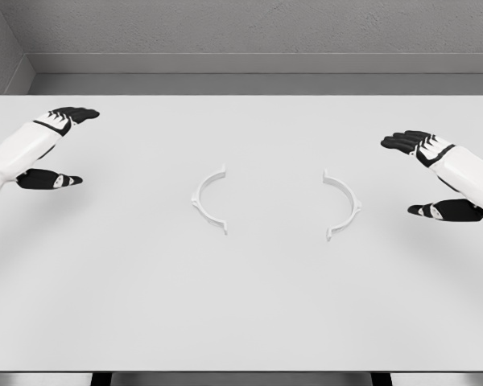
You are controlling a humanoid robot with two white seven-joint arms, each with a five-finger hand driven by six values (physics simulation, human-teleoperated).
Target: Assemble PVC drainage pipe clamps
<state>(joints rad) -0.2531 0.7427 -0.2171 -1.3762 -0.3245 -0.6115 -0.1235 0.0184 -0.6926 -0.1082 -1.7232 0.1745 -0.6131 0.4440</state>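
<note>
Two white half-ring pipe clamp pieces lie flat on the white table (241,305). The left clamp half (205,199) curves open toward the right. The right clamp half (344,203) curves open toward the left, a hand's width away from the other. My left hand (58,149) hovers at the far left, fingers spread and thumb apart, holding nothing. At the far right my right hand (425,175) is likewise open and empty. Both hands are well clear of the clamp halves.
The table's far edge (241,96) meets a grey wall and floor strip behind. Its front edge (241,371) runs along the bottom of the view.
</note>
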